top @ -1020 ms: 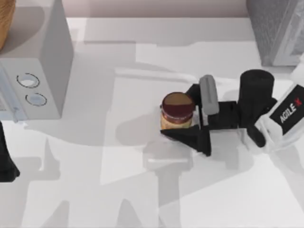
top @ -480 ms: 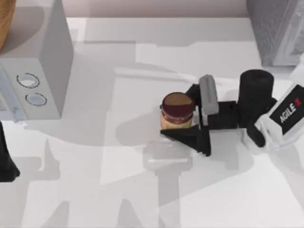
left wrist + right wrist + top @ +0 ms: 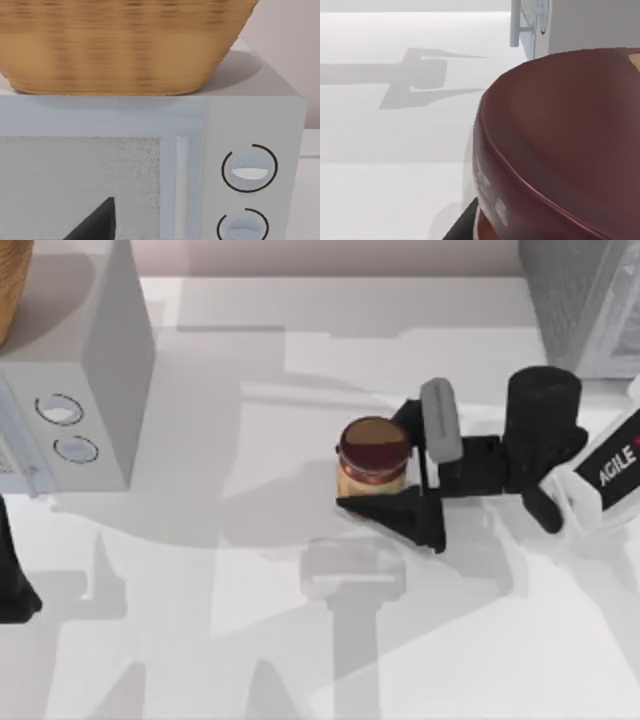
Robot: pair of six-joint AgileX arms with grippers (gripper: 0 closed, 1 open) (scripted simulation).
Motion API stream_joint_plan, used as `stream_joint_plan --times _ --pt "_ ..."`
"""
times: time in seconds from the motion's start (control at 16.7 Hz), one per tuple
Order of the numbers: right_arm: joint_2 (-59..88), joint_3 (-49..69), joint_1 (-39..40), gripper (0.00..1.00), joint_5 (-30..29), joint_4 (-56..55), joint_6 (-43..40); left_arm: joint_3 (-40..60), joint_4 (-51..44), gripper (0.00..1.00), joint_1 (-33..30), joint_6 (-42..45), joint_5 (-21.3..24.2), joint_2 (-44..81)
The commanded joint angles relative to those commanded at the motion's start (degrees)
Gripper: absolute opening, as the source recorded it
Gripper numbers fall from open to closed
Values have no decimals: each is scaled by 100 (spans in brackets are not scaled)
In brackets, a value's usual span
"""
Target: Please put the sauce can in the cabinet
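Note:
The sauce can (image 3: 373, 458), with a maroon round top and a yellow-orange label, stands upright near the table's middle. Its shadow lies apart from it on the table. My right gripper (image 3: 374, 468) reaches in from the right and is shut on the can, one dark finger on each side. In the right wrist view the can's maroon lid (image 3: 565, 145) looms very close. The grey cabinet (image 3: 585, 302) stands at the back right corner. My left arm (image 3: 14, 585) is parked at the table's left edge, and a dark fingertip (image 3: 95, 226) pokes into the left wrist view.
A grey microwave (image 3: 75, 370) with two round knobs stands at the back left, and a wicker basket (image 3: 125, 45) sits on top of it. White table (image 3: 200, 640) stretches open in front of the can and to its left.
The right gripper and the can have shifted slightly toward the back of the table. The can's shadow now lies separate from it, so the can has risen off the table.

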State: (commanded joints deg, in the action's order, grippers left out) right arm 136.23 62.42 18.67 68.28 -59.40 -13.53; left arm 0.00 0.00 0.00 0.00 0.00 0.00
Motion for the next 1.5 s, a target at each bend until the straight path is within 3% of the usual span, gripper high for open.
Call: stream_joint_plan --times 0.48,1.02,1.26,1.5 --pt "-1993 137 1 0 30 2135 49 0 0 100 0 0 0 0" --pt "-2343 61 -24 0 -57 2347 77 0 0 100 0 0 0 0" --pt "-3424 -487 -196 0 -660 2644 255 0 0 100 0 0 0 0" --pt "-5342 -1476 -504 0 -1718 3211 571 0 0 100 0 0 0 0"
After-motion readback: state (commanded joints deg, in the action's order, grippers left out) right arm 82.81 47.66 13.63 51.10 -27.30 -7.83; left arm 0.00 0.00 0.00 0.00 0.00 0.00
